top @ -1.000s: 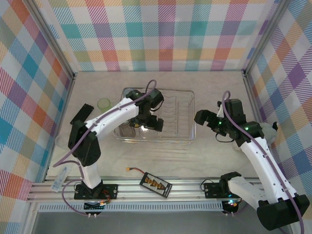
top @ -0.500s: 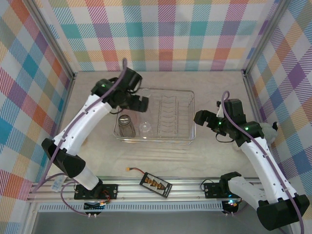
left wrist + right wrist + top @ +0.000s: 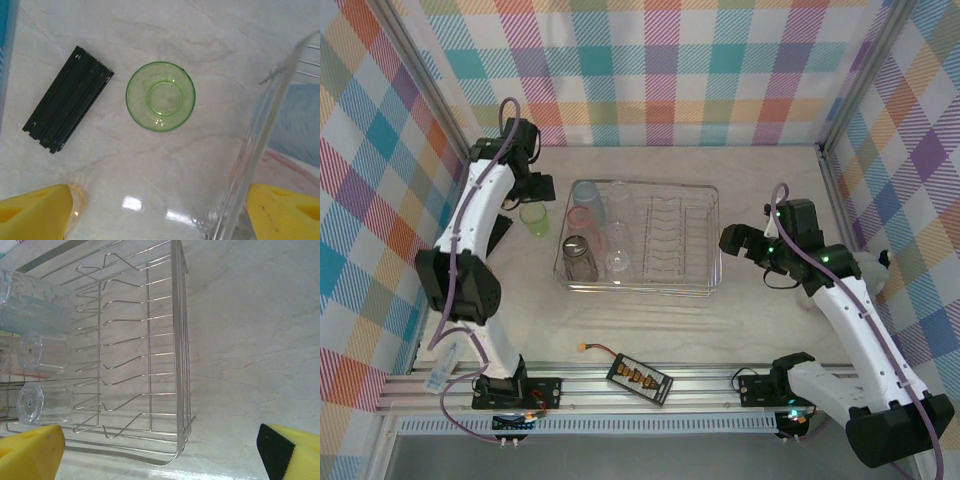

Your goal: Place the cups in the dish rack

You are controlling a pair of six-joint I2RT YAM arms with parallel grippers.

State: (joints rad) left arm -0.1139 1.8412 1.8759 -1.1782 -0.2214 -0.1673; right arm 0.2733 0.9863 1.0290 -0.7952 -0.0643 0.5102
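The dish rack [image 3: 695, 268] lies mid-table, holding a blue cup [image 3: 588, 197], a pink cup [image 3: 581, 220], a smoky grey cup [image 3: 578, 258] and three clear cups [image 3: 618, 262] at its left end. A faintly green cup [image 3: 533, 217] stands upright on the table just left of the rack. My left gripper [image 3: 528, 188] hovers open above and just behind it; from the left wrist the green cup [image 3: 160, 96] sits ahead of the left gripper [image 3: 160, 215], with the rack's clear wall [image 3: 257, 142] to the right. My right gripper [image 3: 735, 242] is open beside the rack's right end [image 3: 177, 365], empty.
A black piece of slotted extrusion [image 3: 498, 232] [image 3: 67, 100] lies left of the green cup. A small charger board with a cable [image 3: 640, 378] rests by the front rail. Checked walls close in the table on three sides.
My left arm has swung out of the rack to the back left and now sits over the green cup, uncovering the cups in the rack. The right arm has not moved.
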